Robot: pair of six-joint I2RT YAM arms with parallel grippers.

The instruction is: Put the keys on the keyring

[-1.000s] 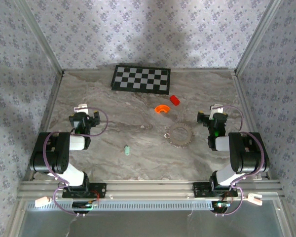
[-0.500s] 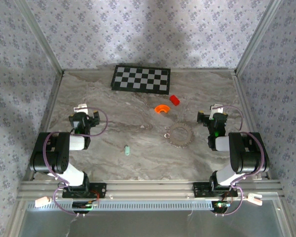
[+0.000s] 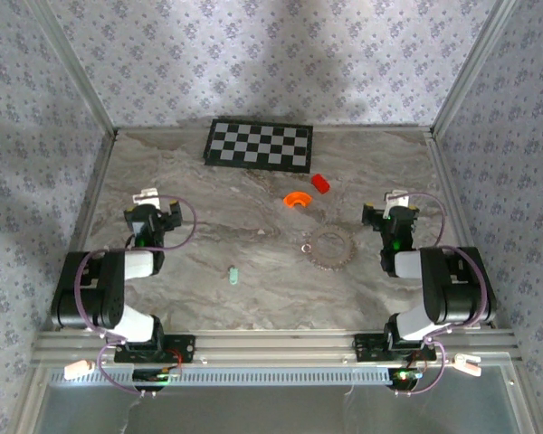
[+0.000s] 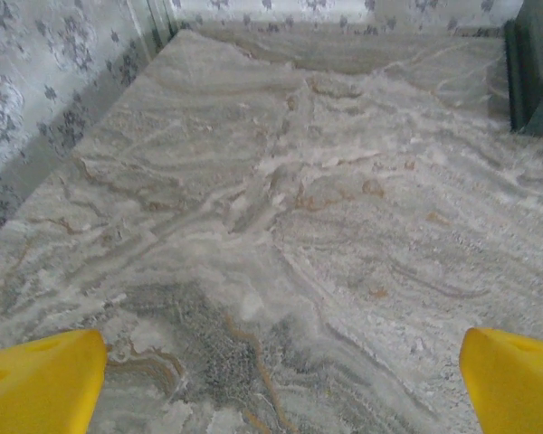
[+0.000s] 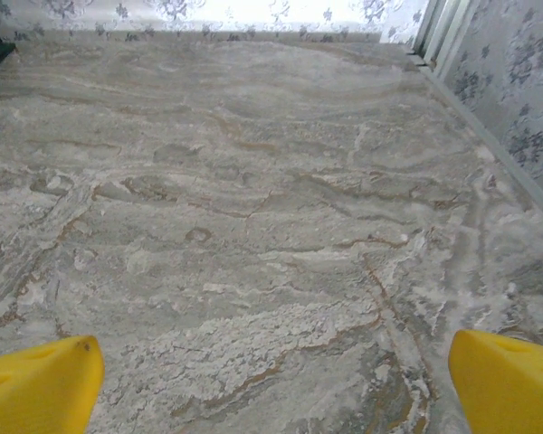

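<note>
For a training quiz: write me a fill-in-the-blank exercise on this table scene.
The left gripper and the right gripper both stand ___.
The green piece lies nearer the ___ arm.
The toothed disc lies nearer the ___ arm.
Missing words: open; left; right.

A checkerboard lies far back on the marble table — floral walls behind.
</note>
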